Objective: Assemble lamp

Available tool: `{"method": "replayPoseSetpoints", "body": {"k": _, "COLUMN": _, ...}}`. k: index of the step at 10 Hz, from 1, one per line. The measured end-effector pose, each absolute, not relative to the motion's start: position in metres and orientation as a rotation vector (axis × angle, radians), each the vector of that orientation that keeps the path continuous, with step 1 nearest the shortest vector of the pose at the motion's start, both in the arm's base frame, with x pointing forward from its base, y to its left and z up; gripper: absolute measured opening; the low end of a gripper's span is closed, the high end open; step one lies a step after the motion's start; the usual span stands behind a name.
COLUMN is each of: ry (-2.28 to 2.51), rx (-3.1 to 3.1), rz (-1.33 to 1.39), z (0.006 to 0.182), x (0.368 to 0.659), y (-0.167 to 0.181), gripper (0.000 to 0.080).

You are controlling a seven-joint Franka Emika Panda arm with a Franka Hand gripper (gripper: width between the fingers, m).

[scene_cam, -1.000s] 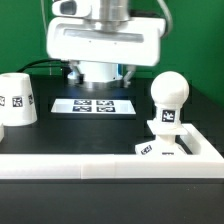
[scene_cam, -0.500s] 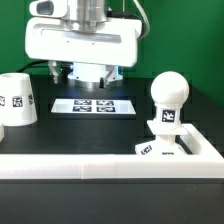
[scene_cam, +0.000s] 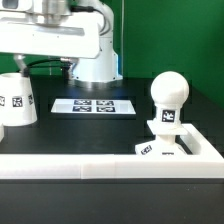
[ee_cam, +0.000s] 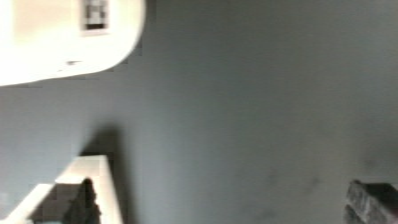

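The white tapered lamp shade (scene_cam: pixel 17 98) stands on the black table at the exterior view's left. The round bulb (scene_cam: pixel 168 92) stands upright on the flat square base (scene_cam: pixel 165 147) at the exterior view's right. The arm's white hand (scene_cam: pixel 50 40) hangs high over the back left, above and behind the shade. Its fingertips do not show clearly there. In the wrist view my gripper (ee_cam: pixel 217 205) is open, with bare dark table between the fingers (ee_cam: pixel 63 205). A white rounded part with a tag, probably the shade (ee_cam: pixel 54 40), lies at the picture's edge, away from the fingers.
The marker board (scene_cam: pixel 93 105) lies flat on the table behind the middle. A low white wall (scene_cam: pixel 100 165) runs along the front and up the right side beside the base. A green backdrop stands behind.
The arm's hand has moved steadily toward the exterior view's left, from above the marker board to above the shade. The lamp parts have not moved.
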State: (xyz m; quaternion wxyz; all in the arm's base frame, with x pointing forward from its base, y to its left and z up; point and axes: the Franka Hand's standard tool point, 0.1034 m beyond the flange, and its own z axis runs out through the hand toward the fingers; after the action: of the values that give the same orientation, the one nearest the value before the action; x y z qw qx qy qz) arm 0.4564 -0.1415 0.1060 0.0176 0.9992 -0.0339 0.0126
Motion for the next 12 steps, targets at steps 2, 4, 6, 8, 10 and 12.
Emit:
{"method": "replayPoseSetpoints", "body": {"k": 2, "ry": -0.135, "rx": 3.101, "rz": 0.037, "z": 0.106, "x": 0.452, "y": -0.154, "gripper": 0.0698}}
{"method": "replayPoseSetpoints", "body": {"k": 4, "ry": -0.135, "rx": 3.103, "rz": 0.031, "z": 0.104, "x": 0.45, "y": -0.152, "gripper": 0.0698}}
{"method": "replayPoseSetpoints", "body": {"k": 6, "ry": -0.101, "rx": 3.112, "rz": 0.024, "z": 0.103, "x": 0.441, "y": -0.156, "gripper": 0.0698}}
{"method": "replayPoseSetpoints", "body": {"k": 8, "ry": -0.097, "rx": 3.121, "rz": 0.031, "z": 0.104, "x": 0.419, "y": -0.162, "gripper": 0.0698}}
{"method": "replayPoseSetpoints", "body": {"k": 10, "ry": -0.102, "rx": 3.132, "rz": 0.033, "z": 0.104, "x": 0.403, "y": -0.16, "gripper": 0.0698}}
{"method": "replayPoseSetpoints", "body": {"k": 12, "ry": -0.094, "rx": 3.13, "rz": 0.028, "z": 0.101, "x": 0.402, "y": -0.159, "gripper": 0.0698}}
